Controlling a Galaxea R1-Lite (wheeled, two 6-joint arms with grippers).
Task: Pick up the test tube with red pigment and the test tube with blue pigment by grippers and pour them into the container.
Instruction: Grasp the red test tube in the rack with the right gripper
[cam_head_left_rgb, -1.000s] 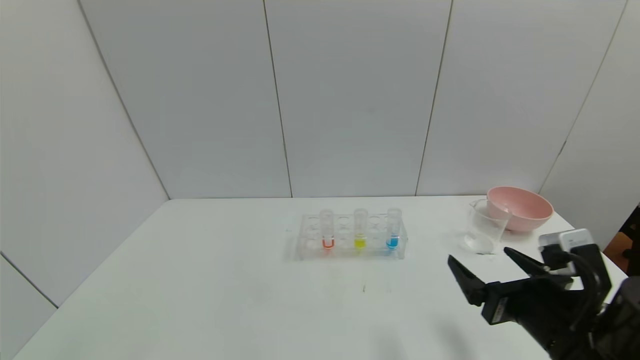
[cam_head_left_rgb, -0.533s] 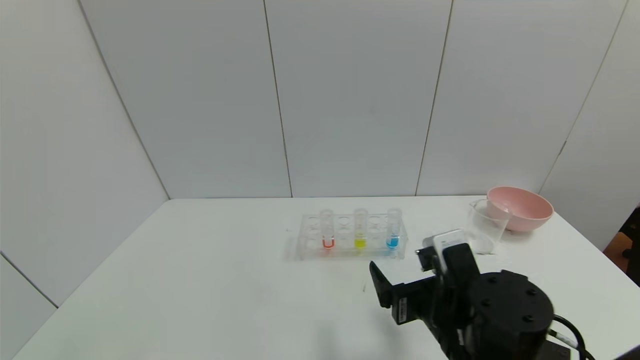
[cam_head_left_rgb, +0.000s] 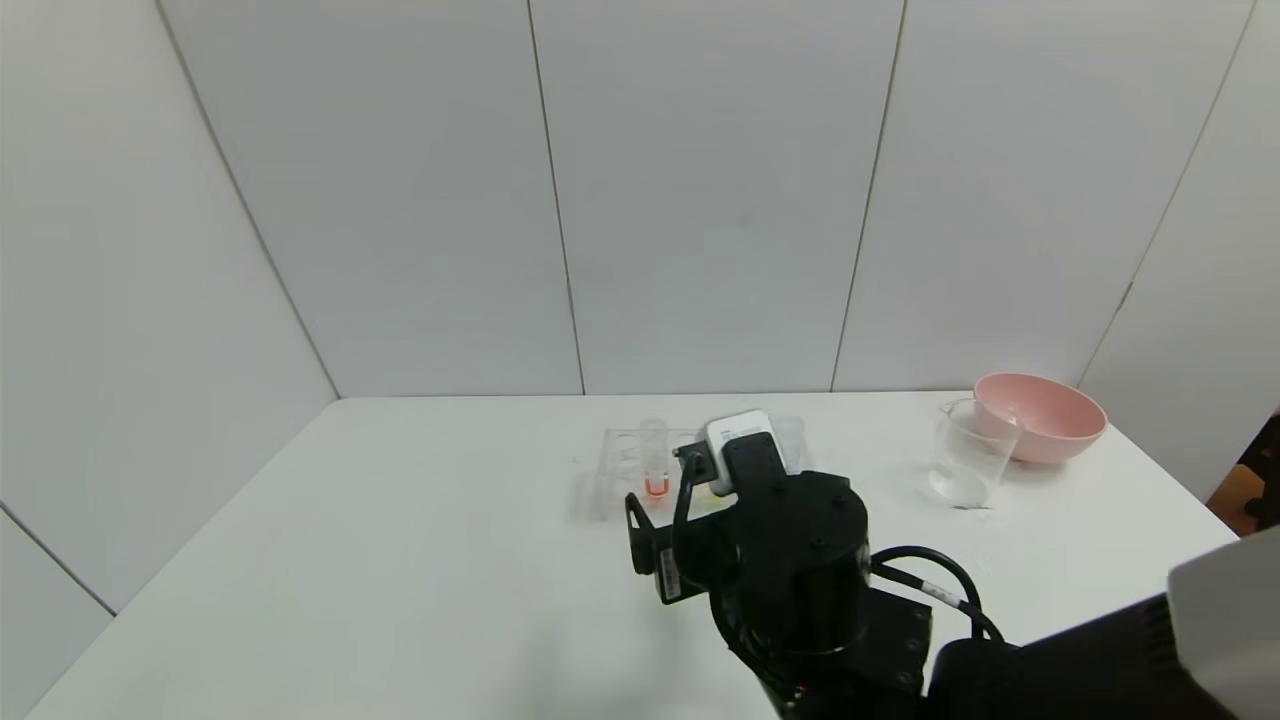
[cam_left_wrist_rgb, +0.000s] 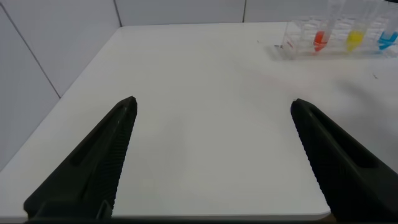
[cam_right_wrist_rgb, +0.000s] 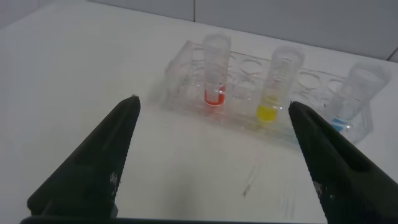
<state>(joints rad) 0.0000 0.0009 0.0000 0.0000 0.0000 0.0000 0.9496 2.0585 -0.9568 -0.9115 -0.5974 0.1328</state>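
Observation:
The test tube with red pigment stands upright in a clear rack, and it shows in the head view too. The test tube with blue pigment stands at the rack's other end, with a yellow tube between them. In the head view my right arm hides the blue tube. My right gripper is open just in front of the rack, facing the red and yellow tubes and holding nothing. My left gripper is open over bare table, far from the rack. The container, a clear beaker, stands at the right.
A pink bowl sits just behind the beaker near the table's far right corner. White wall panels close off the back and left sides. The white table stretches bare to the rack's left and front.
My right arm has swung left from the table's right front, near the beaker, to just in front of the rack. Its jaws stayed open. The tubes have not moved.

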